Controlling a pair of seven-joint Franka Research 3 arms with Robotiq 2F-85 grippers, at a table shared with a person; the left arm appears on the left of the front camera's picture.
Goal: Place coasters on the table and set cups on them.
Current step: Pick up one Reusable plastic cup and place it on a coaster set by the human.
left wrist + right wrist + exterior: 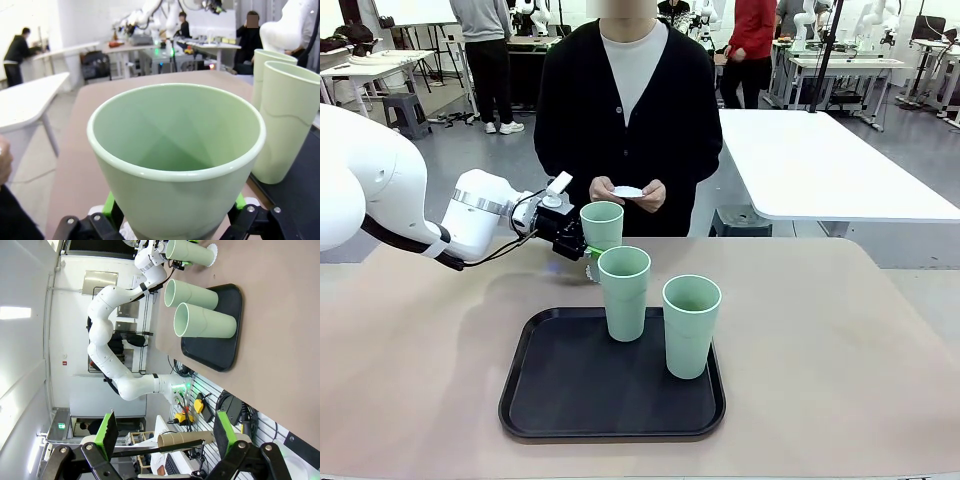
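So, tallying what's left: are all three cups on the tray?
No, the middle cup and right cup stand on the tray; the third cup stands beyond it.

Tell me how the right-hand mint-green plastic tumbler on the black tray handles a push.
The tall mint-green plastic tumbler looks empty, so probably light. Narrower at its base, it would likely tip. Smooth walls may slip.

The wide beige-tan desk (840, 330) with rounded corners carries a large black tray (570, 390), which lies flat near the middle of its near side. Just beyond the tray's far edge, left of its middle, a white scalloped coaster (213, 252) lies on the desk. It is mostly covered by the pale green cup (602, 225) standing upright on it, and only a bit of lacy rim shows.
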